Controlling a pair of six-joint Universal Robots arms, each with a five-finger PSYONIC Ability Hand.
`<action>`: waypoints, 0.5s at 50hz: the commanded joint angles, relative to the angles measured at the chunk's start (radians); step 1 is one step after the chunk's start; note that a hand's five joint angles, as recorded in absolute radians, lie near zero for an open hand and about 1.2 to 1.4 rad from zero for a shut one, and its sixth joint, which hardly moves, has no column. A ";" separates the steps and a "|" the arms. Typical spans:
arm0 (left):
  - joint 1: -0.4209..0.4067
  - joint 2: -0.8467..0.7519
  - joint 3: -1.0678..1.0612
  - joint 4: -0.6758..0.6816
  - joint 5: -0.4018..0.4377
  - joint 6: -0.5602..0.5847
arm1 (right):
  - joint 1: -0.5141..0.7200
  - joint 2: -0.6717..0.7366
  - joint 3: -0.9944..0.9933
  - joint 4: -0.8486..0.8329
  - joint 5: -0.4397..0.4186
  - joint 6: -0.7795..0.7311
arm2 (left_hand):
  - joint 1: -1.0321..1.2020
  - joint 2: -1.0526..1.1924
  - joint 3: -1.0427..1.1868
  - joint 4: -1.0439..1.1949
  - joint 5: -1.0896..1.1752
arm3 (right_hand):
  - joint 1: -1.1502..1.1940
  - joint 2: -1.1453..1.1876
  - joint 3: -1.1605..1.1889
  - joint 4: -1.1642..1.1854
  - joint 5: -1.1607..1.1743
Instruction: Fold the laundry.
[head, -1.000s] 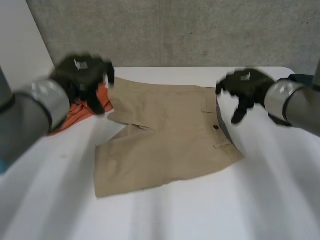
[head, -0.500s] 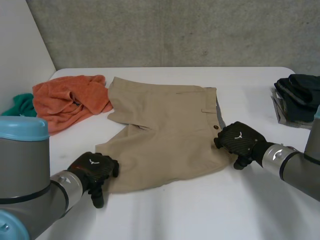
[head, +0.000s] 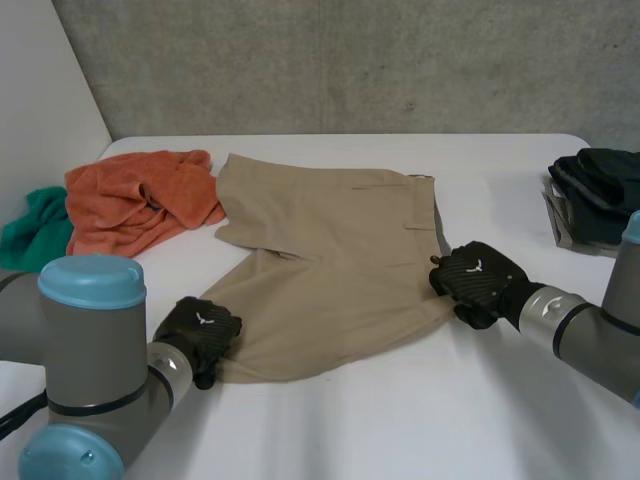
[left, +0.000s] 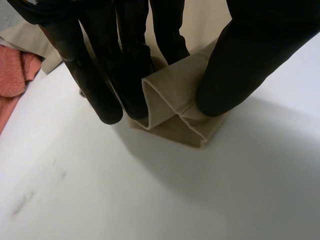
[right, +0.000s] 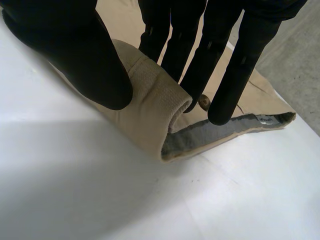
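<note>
"Why were both hands down at the near edge of the shorts (head: 330, 260)?"

"Most likely to lift that edge and fold it away from them. The left hand (head: 200, 335) had the hem corner pinched between its fingers and thumb, with the cloth bunched at its fingertips. The right hand (head: 475, 280) had the waistband corner curled up and clamped the same way."

"And the rest?"

"It lay flat on the desk (head: 400, 430), between the hands and beyond them. An orange towel (head: 135, 200) sat past the left hand, and dark clothes (head: 600, 185) past the right."
</note>
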 joint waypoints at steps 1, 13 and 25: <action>0.002 -0.010 -0.008 0.022 -0.026 0.067 | -0.034 -0.091 0.012 0.175 0.003 -0.061 | 0.256 0.204 0.211 0.202 0.238 | 0.360 0.232 0.219 0.206 0.232; -0.025 0.155 -0.028 -0.436 0.058 0.156 | -0.108 -0.238 0.105 0.779 0.163 -0.501 | 0.256 0.204 0.211 0.202 0.238 | 0.360 0.232 0.219 0.206 0.232; 0.031 0.079 0.278 -0.385 0.115 0.107 | -0.065 -0.135 -0.096 0.572 0.150 -0.218 | 0.256 0.204 0.211 0.202 0.238 | 0.360 0.232 0.219 0.206 0.232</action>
